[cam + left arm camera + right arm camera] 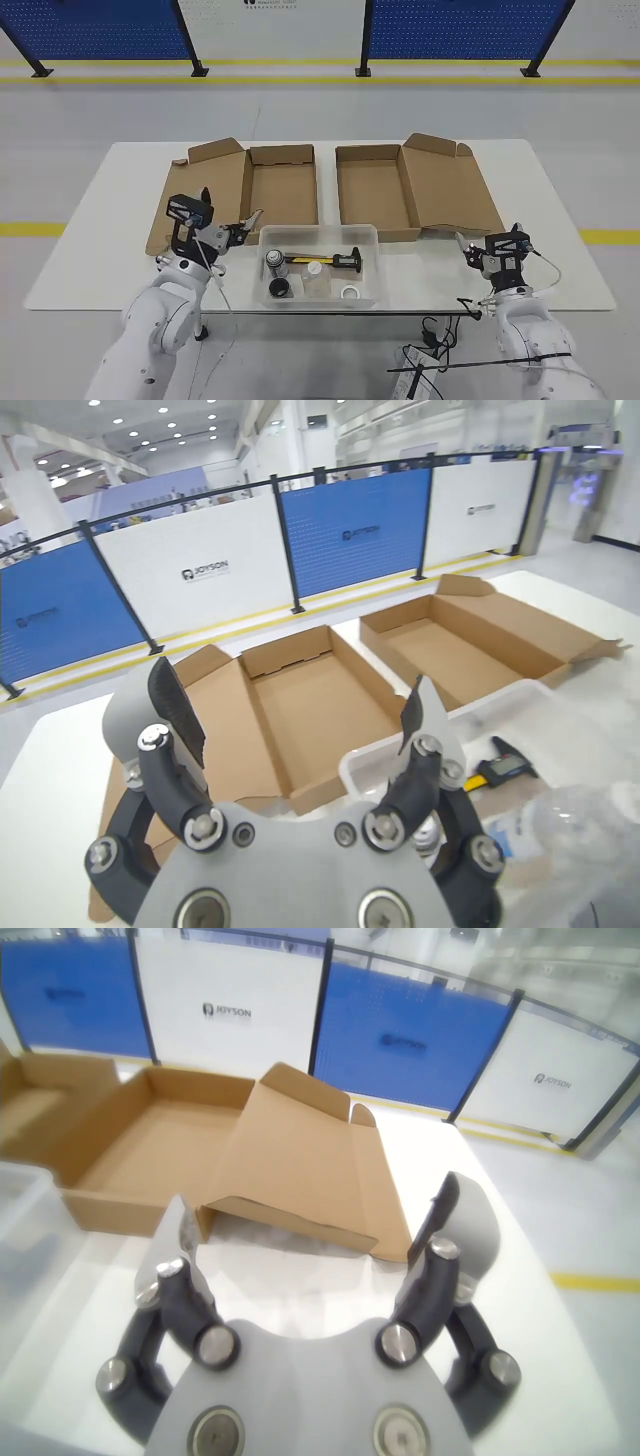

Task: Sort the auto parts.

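Observation:
A clear plastic bin (370,236) at the table's front middle holds several parts: a black and yellow caliper (325,259), a dark ring (279,288), a white ring (350,293) and small cylinders. Behind it lie two open, empty cardboard boxes, the left box (283,193) and the right box (374,195). My left gripper (228,223) hangs open just left of the bin, over the left box's flap, holding nothing. In the left wrist view that gripper (295,700) frames the left box (310,705), with the caliper (502,767) beside it. My right gripper (491,247) stands open and empty near the front right of the table.
The white table (90,240) has bare room at both ends. The right box's lid flap (305,1168) lies flat just ahead of the right gripper (317,1215). Blue and white fence panels (100,25) stand beyond the table, across a floor with yellow lines.

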